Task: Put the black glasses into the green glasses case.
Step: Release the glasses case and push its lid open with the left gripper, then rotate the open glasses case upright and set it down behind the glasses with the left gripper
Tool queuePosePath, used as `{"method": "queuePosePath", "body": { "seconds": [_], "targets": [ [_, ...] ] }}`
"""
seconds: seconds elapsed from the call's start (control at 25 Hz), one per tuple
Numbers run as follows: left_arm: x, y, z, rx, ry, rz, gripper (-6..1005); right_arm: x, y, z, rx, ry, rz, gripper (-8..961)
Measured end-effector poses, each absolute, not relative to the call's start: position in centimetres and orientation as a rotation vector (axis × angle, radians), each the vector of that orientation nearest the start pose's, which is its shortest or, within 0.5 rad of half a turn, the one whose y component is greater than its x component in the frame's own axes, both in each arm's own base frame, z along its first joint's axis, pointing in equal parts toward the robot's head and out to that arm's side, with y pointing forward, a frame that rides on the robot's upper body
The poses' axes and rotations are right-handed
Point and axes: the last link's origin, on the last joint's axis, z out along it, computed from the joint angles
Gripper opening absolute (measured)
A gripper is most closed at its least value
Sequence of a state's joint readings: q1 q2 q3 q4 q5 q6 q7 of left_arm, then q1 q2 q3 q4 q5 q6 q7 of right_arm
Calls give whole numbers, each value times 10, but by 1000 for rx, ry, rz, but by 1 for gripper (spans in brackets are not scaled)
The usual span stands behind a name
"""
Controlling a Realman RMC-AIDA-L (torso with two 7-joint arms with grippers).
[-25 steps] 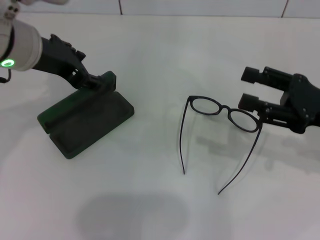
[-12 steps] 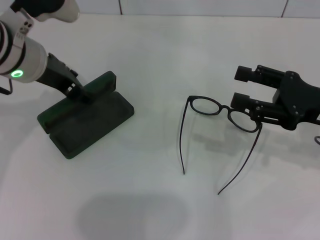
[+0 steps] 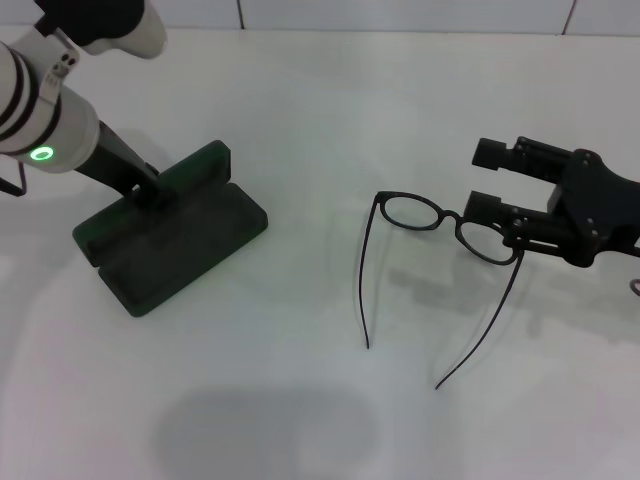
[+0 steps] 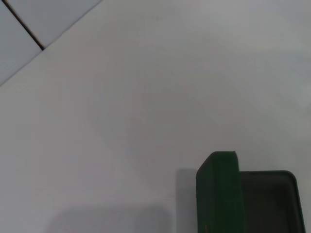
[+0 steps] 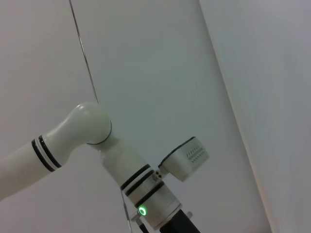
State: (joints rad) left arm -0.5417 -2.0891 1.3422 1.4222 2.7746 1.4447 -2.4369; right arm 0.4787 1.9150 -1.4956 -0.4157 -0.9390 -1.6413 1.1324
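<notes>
Green glasses case (image 3: 170,235) open, unfilled.

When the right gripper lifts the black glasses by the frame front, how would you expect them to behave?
The black glasses look thin-framed, so probably light and somewhat fragile. Their long temple arms lie unfolded and may swing on their hinges once lifted. The right gripper is still high above the glasses, and the frame's narrow rim could slip or twist between the fingers.

We are viewing the open green hard-shell glasses case (image 3: 170,235) lying at the left of the white table (image 3: 320,120), the thin black-framed glasses (image 3: 445,260) lying well apart, right of centre.
</notes>
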Motion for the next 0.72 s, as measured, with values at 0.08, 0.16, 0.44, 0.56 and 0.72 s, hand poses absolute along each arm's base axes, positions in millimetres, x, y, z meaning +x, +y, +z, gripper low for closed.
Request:
{"method": "queuePosePath", "body": {
  "seconds": [0.08, 0.16, 0.44, 0.56, 0.72],
  "targets": [
    [-203, 370, 29, -2425, -710, 545, 403, 232, 306, 7, -2660, 433, 1291, 720],
    [-203, 370, 29, -2425, -710, 546, 357, 233, 306, 7, -2654, 437, 1292, 721],
    [-198, 371, 31, -2423, -691, 534, 221, 235, 305, 9, -2642, 441, 1296, 720],
    [-190, 370, 36, -2418, -656, 493, 192, 235, 303, 9, -2653, 435, 1302, 720],
    [-163, 368, 38, -2458, -505, 398, 191, 234, 292, 9, -2783, 377, 1278, 720]
  ]
}}
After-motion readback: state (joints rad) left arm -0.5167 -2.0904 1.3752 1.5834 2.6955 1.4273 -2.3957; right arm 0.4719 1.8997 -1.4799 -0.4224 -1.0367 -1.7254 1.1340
